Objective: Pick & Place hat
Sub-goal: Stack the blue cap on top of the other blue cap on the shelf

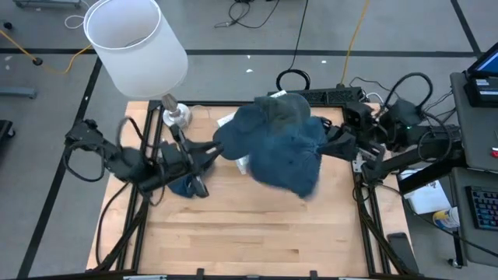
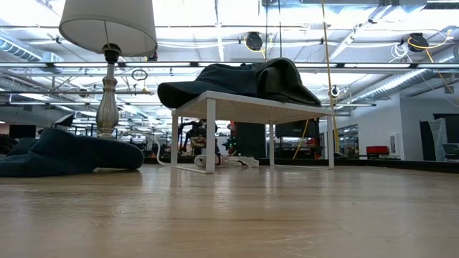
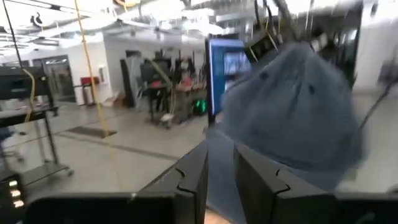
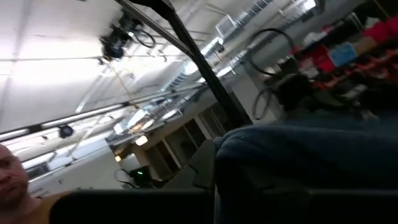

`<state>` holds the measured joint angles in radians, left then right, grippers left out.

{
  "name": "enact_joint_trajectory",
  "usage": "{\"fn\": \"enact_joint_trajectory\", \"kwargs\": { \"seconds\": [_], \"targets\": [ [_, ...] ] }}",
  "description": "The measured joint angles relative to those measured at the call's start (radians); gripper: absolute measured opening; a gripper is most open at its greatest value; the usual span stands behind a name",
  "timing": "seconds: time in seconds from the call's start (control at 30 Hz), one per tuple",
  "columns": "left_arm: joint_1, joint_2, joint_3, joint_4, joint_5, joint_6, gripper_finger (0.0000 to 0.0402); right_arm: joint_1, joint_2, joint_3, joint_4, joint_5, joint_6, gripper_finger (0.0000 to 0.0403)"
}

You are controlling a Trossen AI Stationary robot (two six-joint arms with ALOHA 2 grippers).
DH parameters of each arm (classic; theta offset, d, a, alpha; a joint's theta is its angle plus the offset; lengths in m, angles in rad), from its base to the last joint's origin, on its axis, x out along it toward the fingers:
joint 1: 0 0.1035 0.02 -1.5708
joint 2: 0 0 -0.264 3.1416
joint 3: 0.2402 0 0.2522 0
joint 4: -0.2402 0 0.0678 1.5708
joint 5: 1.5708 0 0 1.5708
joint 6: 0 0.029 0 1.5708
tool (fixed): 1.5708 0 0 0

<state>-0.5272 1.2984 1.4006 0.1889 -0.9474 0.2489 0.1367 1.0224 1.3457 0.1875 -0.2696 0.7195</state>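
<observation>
Right gripper [image 1: 331, 142] clamps hat [image 1: 284, 148] (lamp [image 1: 136, 43] nearby), left gripper [image 1: 210, 152] alongside

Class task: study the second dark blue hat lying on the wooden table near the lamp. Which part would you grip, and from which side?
Likely the raised fold of the hat on the table, from above. It lies slumped low on the wood, so a side approach finds no edge. The left gripper is nearest; the lamp stands close behind.
</observation>
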Motion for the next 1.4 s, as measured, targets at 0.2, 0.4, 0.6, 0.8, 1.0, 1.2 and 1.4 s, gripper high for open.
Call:
{"fn": "enact_joint_trajectory", "kwargs": {
  "seconds": [0.2,0.4,0.6,0.8,1.0,1.2,1.4],
  "targets": [
    [-0.073,0.0,0.0,-0.149,-0.109,-0.007,0.0077,-0.043,0.007,0.074,-0.184,-0.006,0.002,0.0013],
    [-0.143,0.0,0.0,-0.198,-0.136,-0.053,0.0076,-0.086,0.049,0.147,-0.313,-0.031,0.004,0.0013],
    [-0.206,0.0,0.0,-0.198,-0.137,-0.047,0.0076,-0.136,0.13,0.231,-0.367,-0.071,-0.055,0.0013],
    [-0.25,0.0,0.0,-0.211,-0.137,-0.047,0.0076,-0.16,0.249,0.342,-0.453,-0.075,-0.196,0.0013],
    [-0.29,0.0,0.0,-0.216,-0.137,-0.049,0.0076,-0.172,0.362,0.493,-0.618,-0.073,-0.371,0.0013],
    [-0.322,0.0,0.0,-0.217,-0.136,-0.046,0.0076,-0.196,0.465,0.606,-0.691,-0.073,-0.492,0.0013],
    [-0.345,0.0,0.0,-0.237,-0.136,-0.048,0.0076,-0.23,0.537,0.665,-0.688,-0.07,-0.638,0.0013]
  ]
}}
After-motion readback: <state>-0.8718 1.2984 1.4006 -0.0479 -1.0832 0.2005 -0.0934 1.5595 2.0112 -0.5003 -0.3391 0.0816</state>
